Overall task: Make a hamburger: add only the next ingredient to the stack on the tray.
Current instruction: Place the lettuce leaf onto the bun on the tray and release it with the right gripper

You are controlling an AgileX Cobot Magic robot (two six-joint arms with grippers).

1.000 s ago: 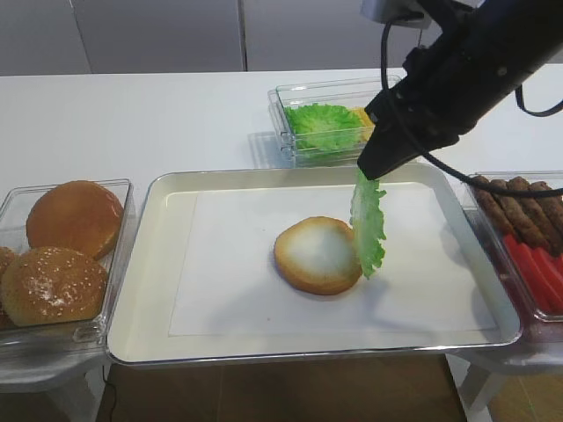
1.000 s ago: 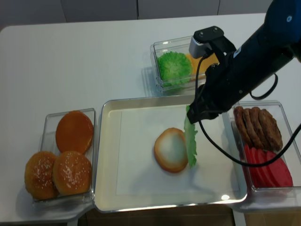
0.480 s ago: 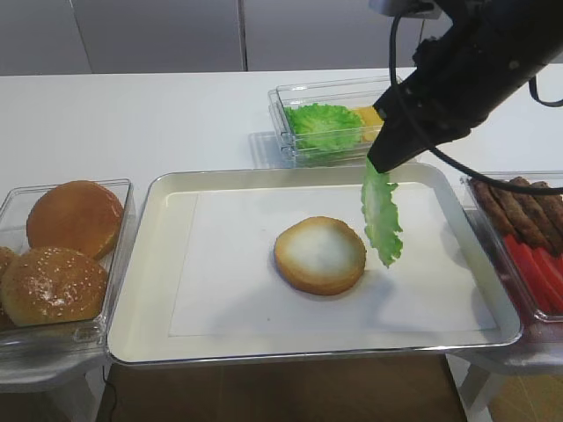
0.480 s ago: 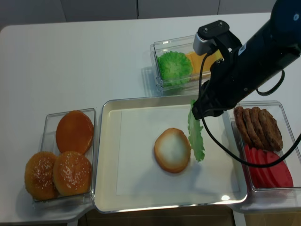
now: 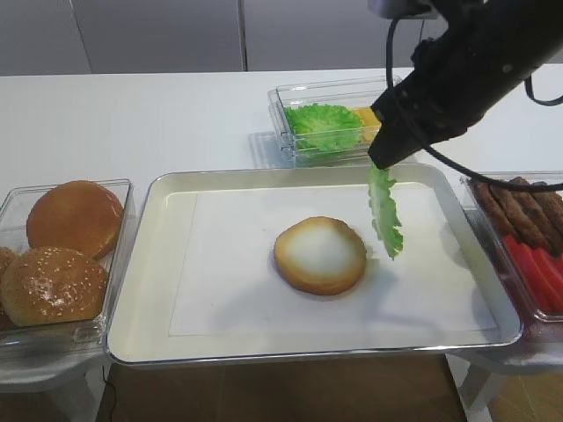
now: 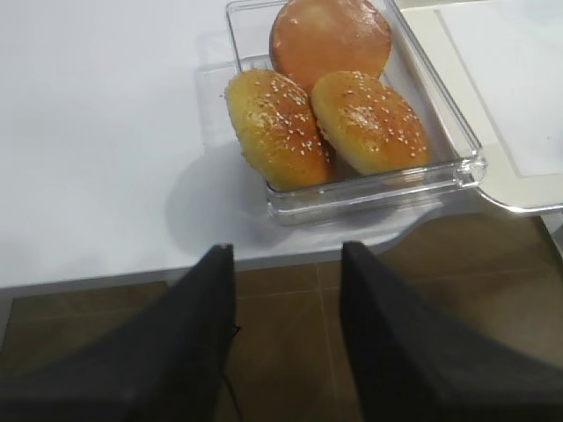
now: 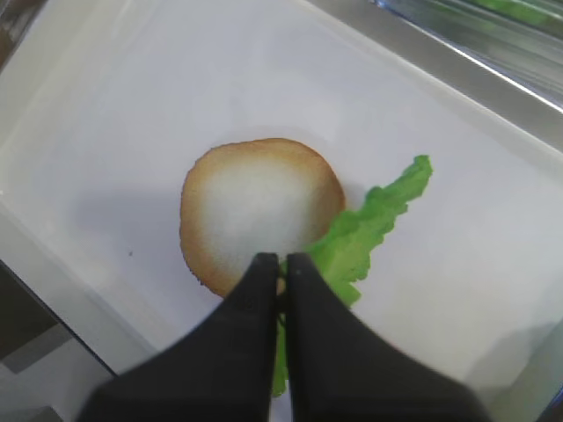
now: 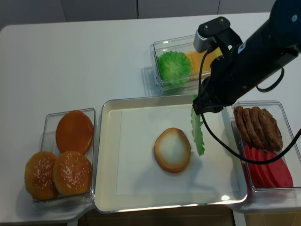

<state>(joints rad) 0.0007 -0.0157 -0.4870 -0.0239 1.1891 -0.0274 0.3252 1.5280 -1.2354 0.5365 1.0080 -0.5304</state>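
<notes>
Now lettuce leaf (image 5: 385, 214) dangles below right claw (image 5: 378, 163), pinched.

A white table (image 5: 176, 114) carried everything. Directly below the right gripper (image 5: 378, 163) lay the silver tray (image 5: 141, 264), with its paper liner. Behind the gripper stood a clear tub (image 5: 290, 145) with lettuce and yellow slices in it. On the gripper's right side, touching the tray's rim, was a clear tub (image 8: 282, 110) of brown patties and red slices. Well away on its left side, at the table's front edge, stood a clear tub (image 5: 18, 198) holding three brown bun tops, just beside the tray.
</notes>
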